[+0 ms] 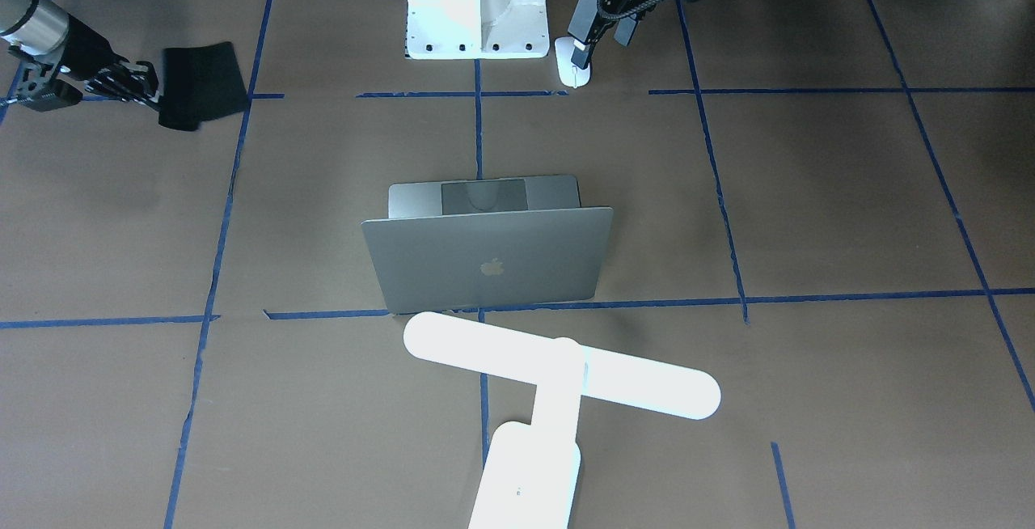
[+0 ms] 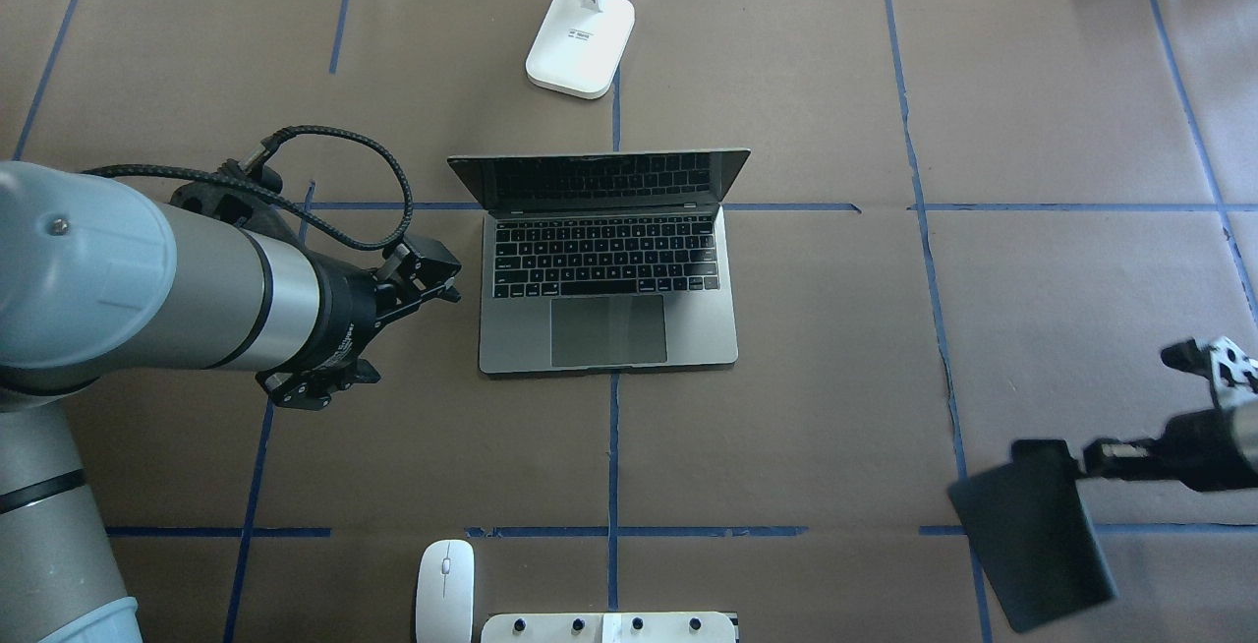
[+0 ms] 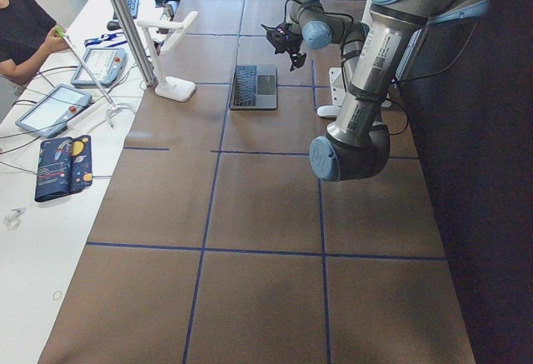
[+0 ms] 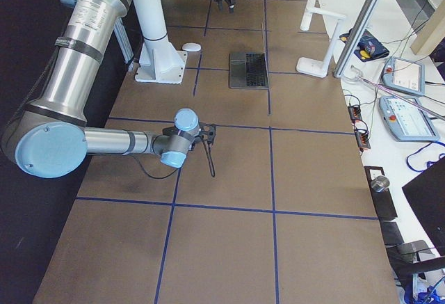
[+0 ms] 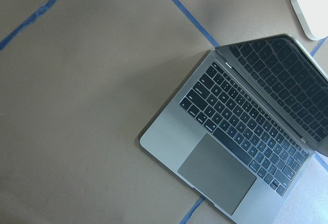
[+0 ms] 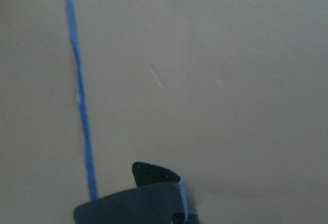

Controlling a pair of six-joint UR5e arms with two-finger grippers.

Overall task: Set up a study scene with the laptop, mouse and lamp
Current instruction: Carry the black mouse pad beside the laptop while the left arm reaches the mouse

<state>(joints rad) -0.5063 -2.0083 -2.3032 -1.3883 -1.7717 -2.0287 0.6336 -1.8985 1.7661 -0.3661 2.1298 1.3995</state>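
Brown paper over the desk (image 2: 835,378), crossed by blue tape lines (image 2: 614,456). At the centre of the overhead view, the laptop (image 2: 609,269), open, keyboard toward the bottom edge. Above it at top centre, the lamp (image 2: 580,43). At the bottom edge, just left of the white pedestal (image 2: 609,626), the mouse (image 2: 444,574). At the top of the front view, left gripper (image 1: 600,38), spread wide and empty. Lower right overhead, right gripper (image 2: 1091,461) clamped on a black mat (image 2: 1032,535). Along the right side view's right edge, a white bench (image 4: 417,172) with cables.
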